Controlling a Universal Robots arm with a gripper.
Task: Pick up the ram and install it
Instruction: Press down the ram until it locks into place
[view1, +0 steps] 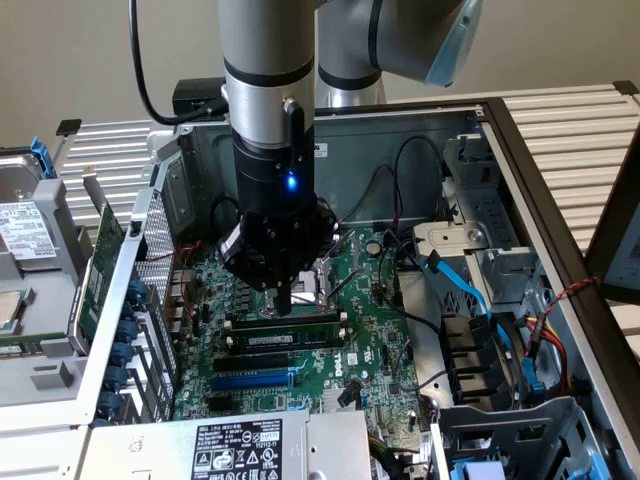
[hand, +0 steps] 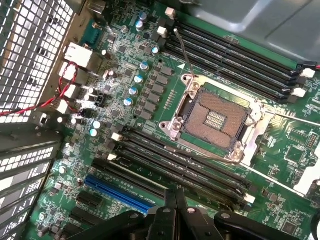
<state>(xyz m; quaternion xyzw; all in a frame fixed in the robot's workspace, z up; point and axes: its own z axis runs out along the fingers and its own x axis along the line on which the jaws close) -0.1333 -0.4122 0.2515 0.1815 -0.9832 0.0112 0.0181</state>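
Note:
The ram (view1: 285, 340), a thin green stick with a white label strip, stands on edge in a black memory slot on the motherboard (view1: 370, 340), in front of the CPU socket (view1: 322, 282). My gripper (view1: 283, 303) hangs straight down just behind and above it, over the neighbouring slot. Its fingers are shut together with nothing between them and are not touching the ram. In the wrist view the gripper (hand: 175, 200) sits over the row of black memory slots (hand: 190, 167), beside the open CPU socket (hand: 215, 120).
The motherboard lies inside an open PC case (view1: 500, 130). A blue expansion slot (view1: 250, 380) runs in front of the ram. A green expansion card (view1: 100, 270) and perforated bracket wall stand at the exterior view's left. Blue and black cables (view1: 465, 285) crowd the right, and a power supply (view1: 235, 450) sits in front.

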